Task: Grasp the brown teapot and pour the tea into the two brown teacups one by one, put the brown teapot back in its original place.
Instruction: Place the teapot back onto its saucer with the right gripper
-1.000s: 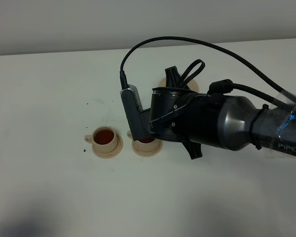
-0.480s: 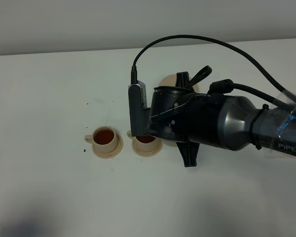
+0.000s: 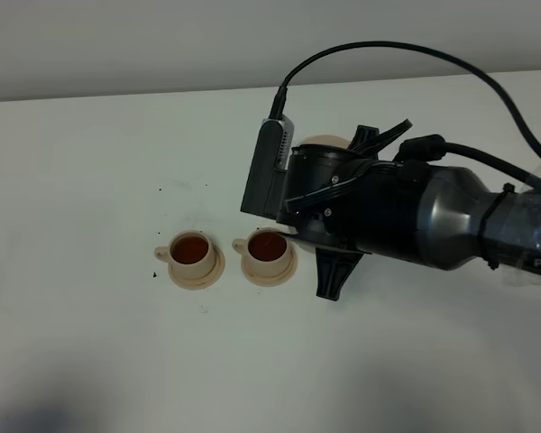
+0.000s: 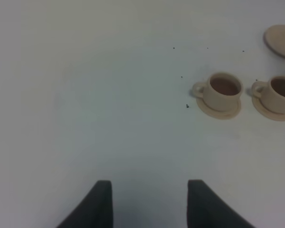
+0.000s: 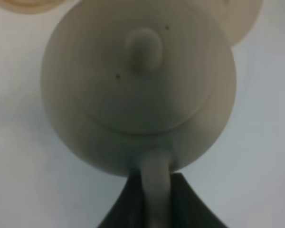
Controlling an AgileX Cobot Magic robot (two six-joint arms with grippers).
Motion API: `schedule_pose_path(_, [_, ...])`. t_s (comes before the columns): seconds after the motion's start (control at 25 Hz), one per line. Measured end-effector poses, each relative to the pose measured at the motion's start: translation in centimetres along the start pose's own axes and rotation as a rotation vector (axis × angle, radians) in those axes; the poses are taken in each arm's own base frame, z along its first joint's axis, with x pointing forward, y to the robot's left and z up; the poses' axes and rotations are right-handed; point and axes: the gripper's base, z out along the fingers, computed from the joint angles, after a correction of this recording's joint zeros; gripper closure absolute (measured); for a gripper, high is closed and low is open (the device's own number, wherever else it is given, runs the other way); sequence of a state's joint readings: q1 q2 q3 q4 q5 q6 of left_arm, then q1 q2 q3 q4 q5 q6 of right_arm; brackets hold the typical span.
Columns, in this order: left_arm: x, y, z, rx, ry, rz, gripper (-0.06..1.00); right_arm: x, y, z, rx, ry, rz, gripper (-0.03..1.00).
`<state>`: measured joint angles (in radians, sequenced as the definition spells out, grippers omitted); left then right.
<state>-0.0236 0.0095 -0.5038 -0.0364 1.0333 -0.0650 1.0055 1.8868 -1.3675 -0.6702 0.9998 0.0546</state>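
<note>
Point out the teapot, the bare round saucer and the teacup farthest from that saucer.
teapot (image 5: 137, 90): right wrist view, on its lid beside the knob.
bare round saucer (image 4: 281, 41): left wrist view, on its flat top.
teacup farthest from the saucer (image 4: 223, 92): left wrist view, on its outer wall below the tea.

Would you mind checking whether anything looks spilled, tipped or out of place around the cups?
Nothing stands out. Both teacups sit upright on their saucers holding tea, with no puddle nearby, only tiny dark specks on the table.
</note>
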Motion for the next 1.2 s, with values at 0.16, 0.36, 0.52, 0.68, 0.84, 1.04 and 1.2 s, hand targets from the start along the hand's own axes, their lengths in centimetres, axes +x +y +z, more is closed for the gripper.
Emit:
schedule_pose_path(0.16, [0.0, 0.0, 0.0, 0.0, 0.0, 0.0, 0.53, 1.0, -1.9, -0.2, -0.057, -0.028, 0.186, 0.85])
schedule_pose_path(0.36, [0.0, 0.0, 0.0, 0.0, 0.0, 0.0, 0.53, 2.0, -5.4, 0.9, -0.098, -0.138, 0.459, 0.85])
schedule_pose_path(0.52, [0.0, 0.0, 0.0, 0.0, 0.0, 0.0, 0.53, 2.6, -7.6, 2.0, -0.131, -0.224, 0.647, 0.85])
schedule_pose_path(0.68, [0.0, 0.0, 0.0, 0.0, 0.0, 0.0, 0.53, 3.3, -9.6, 3.5, -0.157, -0.291, 0.797, 0.85])
schedule_pose_path(0.84, [0.0, 0.0, 0.0, 0.0, 0.0, 0.0, 0.53, 3.4, -10.5, 5.9, -0.167, -0.271, 0.855, 0.85])
schedule_pose_path(1.04, [0.0, 0.0, 0.0, 0.0, 0.0, 0.0, 0.53, 2.0, -10.4, 8.6, -0.177, -0.254, 0.842, 0.85])
schedule_pose_path(1.2, [0.0, 0.0, 0.0, 0.0, 0.0, 0.0, 0.53, 1.3, -10.0, 10.1, -0.198, -0.259, 0.851, 0.85])
